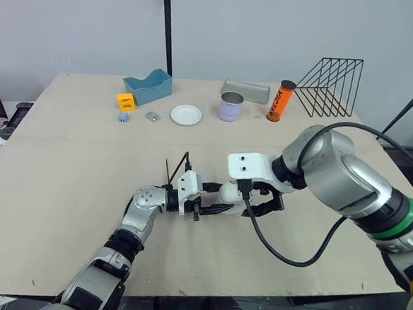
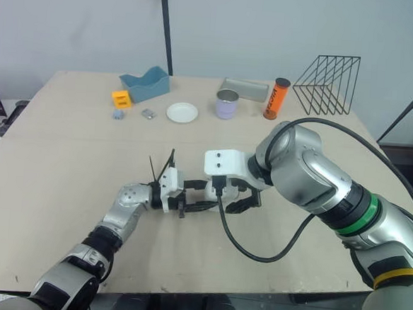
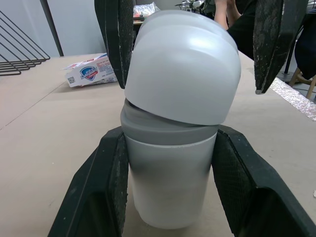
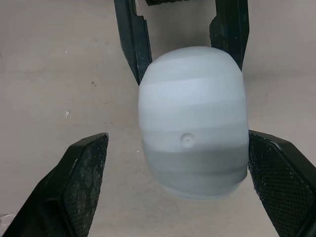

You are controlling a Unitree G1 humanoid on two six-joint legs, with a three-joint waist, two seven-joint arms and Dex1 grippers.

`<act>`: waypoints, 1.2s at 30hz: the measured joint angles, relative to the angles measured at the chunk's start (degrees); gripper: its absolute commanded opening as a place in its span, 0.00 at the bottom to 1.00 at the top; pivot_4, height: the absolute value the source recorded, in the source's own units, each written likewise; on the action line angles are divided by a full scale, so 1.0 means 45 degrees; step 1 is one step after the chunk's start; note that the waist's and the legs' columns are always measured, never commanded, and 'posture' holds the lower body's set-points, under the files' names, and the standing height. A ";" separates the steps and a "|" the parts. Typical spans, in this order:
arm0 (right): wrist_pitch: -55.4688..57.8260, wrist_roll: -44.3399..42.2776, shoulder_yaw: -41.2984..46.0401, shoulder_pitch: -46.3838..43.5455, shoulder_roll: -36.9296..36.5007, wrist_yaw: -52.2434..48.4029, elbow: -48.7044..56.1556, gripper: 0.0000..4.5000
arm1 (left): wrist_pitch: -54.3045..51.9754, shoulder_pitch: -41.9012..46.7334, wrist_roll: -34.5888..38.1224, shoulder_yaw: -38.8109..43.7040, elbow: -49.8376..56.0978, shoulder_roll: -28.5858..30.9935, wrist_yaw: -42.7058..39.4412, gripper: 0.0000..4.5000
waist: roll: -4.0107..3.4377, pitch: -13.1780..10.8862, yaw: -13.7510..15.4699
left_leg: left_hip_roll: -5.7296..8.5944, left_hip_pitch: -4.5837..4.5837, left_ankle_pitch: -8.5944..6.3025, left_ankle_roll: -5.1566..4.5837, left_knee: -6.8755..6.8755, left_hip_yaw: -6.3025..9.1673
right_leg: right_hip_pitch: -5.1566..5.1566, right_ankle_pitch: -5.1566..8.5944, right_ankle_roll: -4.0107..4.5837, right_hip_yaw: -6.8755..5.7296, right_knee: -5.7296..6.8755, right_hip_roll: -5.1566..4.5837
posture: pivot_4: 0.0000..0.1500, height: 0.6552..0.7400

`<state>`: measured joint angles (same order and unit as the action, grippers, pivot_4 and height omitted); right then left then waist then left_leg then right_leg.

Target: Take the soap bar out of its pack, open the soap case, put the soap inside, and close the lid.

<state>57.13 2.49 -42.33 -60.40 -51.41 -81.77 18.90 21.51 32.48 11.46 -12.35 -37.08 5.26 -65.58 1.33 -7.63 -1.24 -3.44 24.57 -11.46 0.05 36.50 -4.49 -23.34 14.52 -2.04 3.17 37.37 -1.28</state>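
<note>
The soap case [image 3: 177, 123] is white with a grey band, and its rounded lid sits tilted on the base. My left gripper [image 3: 170, 133] is shut on the base, one pad on each side. My right gripper [image 4: 177, 137] hangs open over the lid, its fingers [image 3: 270, 44] straddling the lid with a gap on at least one side. Both grippers meet at the table's middle [image 1: 225, 199]. The soap pack [image 3: 91, 74], white with a blue and red logo, lies on the table behind the case. What is inside the case is hidden.
Along the far side of the table [image 1: 62, 187] stand a blue tray [image 1: 147, 85], an orange block [image 1: 126, 101], a white plate [image 1: 186, 114], a purple cup [image 1: 230, 106], an orange can [image 1: 281, 101] and a black wire rack [image 1: 332, 86].
</note>
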 measured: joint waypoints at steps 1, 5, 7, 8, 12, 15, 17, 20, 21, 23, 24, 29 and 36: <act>-0.0033 0.0002 0.0000 0.0000 -0.0088 0.0008 -0.0024 0.97 | -0.0003 0.0000 0.0003 0.0000 0.0000 0.0004 -0.0004 0.42 | 0.0000 0.0000 0.0002 | 0.0000 0.0000 0.0000 0.0000 0.0000 0.0001 | 0.0000 0.0000 0.0000 0.0000 0.0000 0.0000 | 1.00 0.99; -0.0199 0.0033 0.0030 0.0011 -0.0429 0.0121 -0.0365 0.97 | -0.0013 -0.0001 0.0045 0.0005 0.0006 0.0046 -0.0033 0.42 | 0.0000 0.0000 0.0000 | 0.0000 -0.0001 0.0000 0.0000 0.0000 -0.0002 | 0.0000 0.0001 0.0001 0.0001 0.0000 -0.0001 | 1.00 0.99; -0.0375 0.0156 0.0098 0.0169 -0.0572 0.0237 -0.0706 0.97 | -0.0025 -0.0002 0.0061 0.0008 0.0012 0.0056 -0.0056 0.42 | 0.0000 0.0000 0.0000 | -0.0003 -0.0001 0.0000 0.0000 -0.0001 0.0000 | 0.0001 0.0002 0.0004 -0.0003 0.0000 0.0001 | 1.00 0.99; -0.0517 0.0242 0.0098 0.0351 -0.0699 0.0350 -0.1009 0.97 | -0.0030 -0.0009 0.0065 0.0009 0.0037 0.0063 -0.0073 0.42 | 0.0000 0.0000 0.0001 | 0.0000 0.0000 0.0000 0.0000 -0.0001 -0.0004 | -0.0001 0.0002 0.0004 0.0000 0.0000 -0.0002 | 1.00 0.99; -0.0840 0.0345 0.0372 0.0402 -0.0953 0.0489 -0.1541 0.97 | -0.0072 -0.0037 0.0064 0.0008 0.0109 0.0082 -0.0163 0.42 | 0.0000 -0.0001 0.0000 | -0.0001 0.0000 0.0000 0.0000 -0.0002 -0.0002 | -0.0002 0.0002 0.0004 -0.0001 0.0000 0.0000 | 1.00 0.99; -0.1033 0.0455 0.0666 0.0412 -0.1166 0.0523 -0.1911 0.97 | -0.0116 -0.0063 0.0066 0.0011 0.0165 0.0100 -0.0209 0.42 | 0.0000 0.0000 0.0002 | 0.0000 -0.0001 0.0000 0.0000 -0.0002 -0.0004 | 0.0000 0.0003 0.0003 0.0001 -0.0001 -0.0001 | 1.00 0.99; -0.1286 0.0509 0.0954 0.0422 -0.1332 0.0510 -0.2279 0.97 | -0.0144 -0.0069 0.0065 0.0011 0.0200 0.0106 -0.0235 0.42 | 0.0000 -0.0001 0.0003 | 0.0001 0.0000 0.0000 0.0000 -0.0002 -0.0003 | -0.0001 0.0003 0.0003 0.0000 -0.0001 -0.0001 | 1.00 0.99; -0.1775 0.0578 0.1329 0.0425 -0.1945 0.0400 -0.2816 0.92 | -0.0154 -0.0071 0.0065 0.0011 0.0216 0.0115 -0.0253 0.42 | 0.0000 -0.0001 0.0009 | 0.0007 0.0000 0.0000 0.0000 -0.0003 -0.0004 | 0.0000 0.0006 -0.0002 0.0004 -0.0002 -0.0004 | 1.00 0.99; -0.1859 0.0645 0.1483 0.0425 -0.2137 0.0364 -0.2985 0.85 | -0.0155 -0.0071 0.0065 0.0016 0.0219 0.0127 -0.0255 0.42 | 0.0000 -0.0001 0.0005 | 0.0007 0.0000 0.0000 0.0000 -0.0004 -0.0005 | -0.0001 0.0006 -0.0002 0.0007 -0.0001 -0.0004 | 1.00 0.99; -0.1968 0.0658 0.1757 0.0424 -0.2303 0.0220 -0.3159 0.71 | -0.0156 -0.0071 0.0065 0.0057 0.0223 0.0157 -0.0261 0.42 | 0.0000 0.0000 0.0002 | 0.0004 -0.0003 0.0000 0.0000 -0.0007 -0.0003 | 0.0000 0.0006 -0.0001 0.0005 -0.0002 -0.0001 | 1.00 0.99; -0.1948 0.0531 0.1996 0.0424 -0.2293 0.0078 -0.3132 0.61 | -0.0158 -0.0071 0.0066 0.0094 0.0224 0.0171 -0.0269 0.42 | -0.0003 -0.0001 -0.0002 | 0.0002 -0.0004 0.0000 0.0000 -0.0010 -0.0003 | -0.0002 0.0005 0.0000 0.0006 -0.0001 0.0002 | 1.00 0.99; -0.1719 0.0010 0.2744 0.0132 -0.2170 -0.0284 -0.2849 0.25 | -0.0173 -0.0071 0.0063 0.0098 0.0224 0.0152 -0.0273 0.42 | -0.0008 -0.0002 -0.0001 | 0.0004 -0.0004 0.0000 0.0001 -0.0011 -0.0002 | -0.0001 0.0005 -0.0002 0.0009 -0.0001 0.0001 | 1.00 0.99; -0.0372 -0.1749 0.4007 -0.0522 -0.1664 -0.0920 -0.0976 0.03 | -0.0280 -0.0063 0.0060 0.0098 0.0223 0.0110 -0.0278 0.42 | -0.0007 -0.0002 0.0000 | 0.0004 -0.0004 -0.0001 0.0001 -0.0011 0.0002 | 0.0003 0.0006 -0.0002 0.0006 -0.0001 -0.0002 | 1.00 0.99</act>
<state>55.45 -5.38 -24.30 -62.75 -58.90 -85.91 14.51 20.25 32.19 11.73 -11.91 -36.08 5.75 -66.83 1.30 -7.64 -1.24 -3.42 24.55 -11.47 0.05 36.46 -4.48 -23.33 14.55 -2.05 3.19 37.36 -1.29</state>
